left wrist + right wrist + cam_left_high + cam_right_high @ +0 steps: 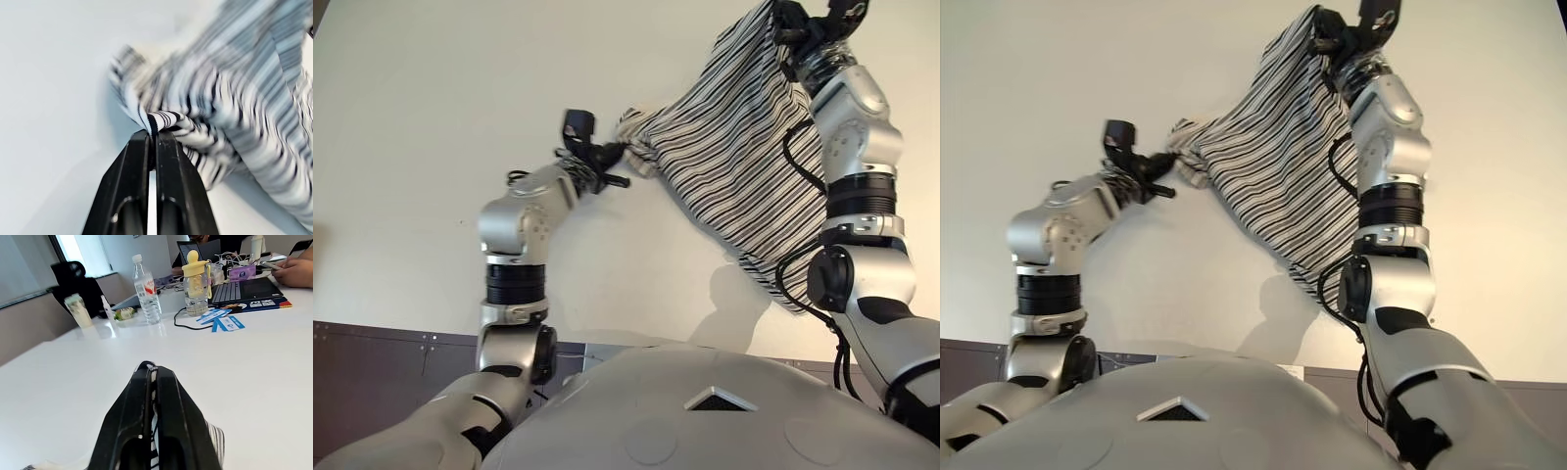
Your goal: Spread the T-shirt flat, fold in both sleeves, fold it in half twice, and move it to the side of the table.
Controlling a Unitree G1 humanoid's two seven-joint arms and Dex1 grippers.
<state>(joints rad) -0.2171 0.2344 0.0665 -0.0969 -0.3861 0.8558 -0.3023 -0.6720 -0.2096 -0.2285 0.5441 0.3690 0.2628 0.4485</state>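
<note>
Black fingers (137,176) of the left gripper (152,136) are pressed together on a bunched fold of the striped T-shirt (234,98). The right gripper (150,368) is likewise clamped shut, with striped cloth pinched between its fingers and trailing beneath them.

From the head views, the shirt is held up over the white table (431,98), stretched between the two grippers. Its long axis slants from the right gripper, high on the robot's right, down toward that arm's elbow, where a loose corner hangs. A narrower gathered end points to the robot's left, into the left gripper, which sits lower.

Well apart across the table stand a clear bottle (146,289), a yellow-lidded bottle (195,284) and a pale cup (78,309), all upright. Their contents cannot be made out. An open laptop (244,289) sits beside them.
</note>
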